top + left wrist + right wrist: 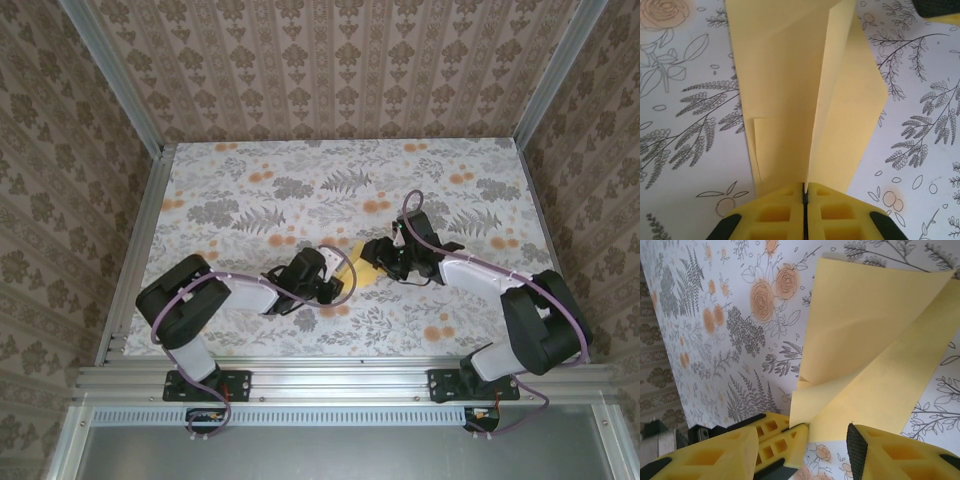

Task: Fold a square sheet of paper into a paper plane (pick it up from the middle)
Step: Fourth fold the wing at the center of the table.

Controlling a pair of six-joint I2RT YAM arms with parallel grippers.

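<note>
Left hand: my left hand [804,189] has its yellow pads pressed together on the near edge of the square sheet of paper [790,90], right where a raised fold runs down into them.
Right hand: my right hand [827,436] stands spread. The gap is empty, and neither pad touches the paper [875,340].
Paper: it lies partly folded in the middle of the worktop [300,180], between the two hands [338,278] [376,258]. One flap stands up off the surface and the rest is flat or nearly so.
Stage, as I judge it: creases are begun but there is no pointed dart yet.
Risk, tearing: thin paper held at one edge will probably rip or crumple if I pull with the left while the right closes on a corner.
Risk, crooked crease: the upright flap is loose, so it may flop to the wrong side and the next fold would come out off centre.
Risk, slipping: one narrow pinch lets the sheet pivot, which would lose the alignment.
Risk, collision: the hands work nearly nose to nose, so any sideways move could knock one against the other.
Surroundings: orange printed flowers [771,295] and grey ferns cover the worktop, and patterned walls [330,60] close it in on three sides.
Obstructions: nothing loose lies near the paper. Only the other arm stands in the way.
</note>
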